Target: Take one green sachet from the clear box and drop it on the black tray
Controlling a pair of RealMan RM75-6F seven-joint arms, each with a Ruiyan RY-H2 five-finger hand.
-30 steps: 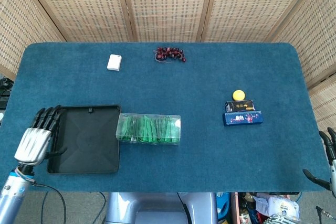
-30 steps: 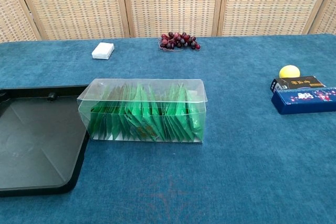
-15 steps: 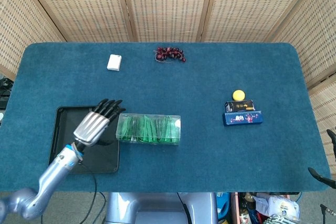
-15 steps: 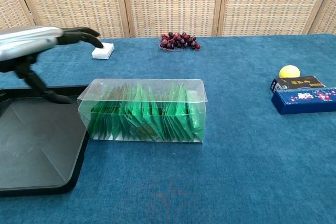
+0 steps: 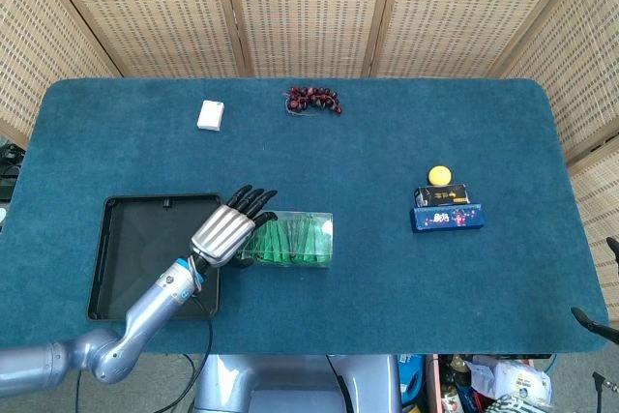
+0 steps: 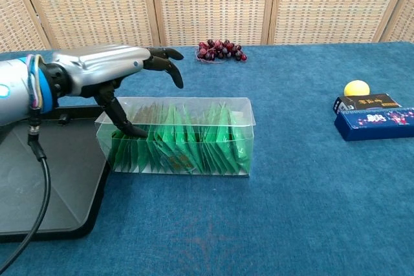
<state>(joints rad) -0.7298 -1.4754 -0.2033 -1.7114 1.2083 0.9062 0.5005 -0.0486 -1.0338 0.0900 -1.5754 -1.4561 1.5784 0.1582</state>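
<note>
The left hand hangs over the left end of the clear box, which sits in the lower-left middle of the head view, just right of the black tray. Its fingers are spread wide and hold nothing; in the chest view they reach forward above the box top while the thumb points down at the front of the box's left end, outside the box. The sachets stand packed upright in a row inside the box, filling most of its length. The tray lies flat at lower left with its right edge beside the box's left end, and the forearm crosses over its lower right corner. The right hand shows only as dark fingertips at the lower right edge of the head view, and I cannot tell how it is set. At the upper middle of the blue table lies a bunch of dark grapes, with a small white block to their left. At the right, a yellow ball sits just behind a black box and a blue box.
</note>
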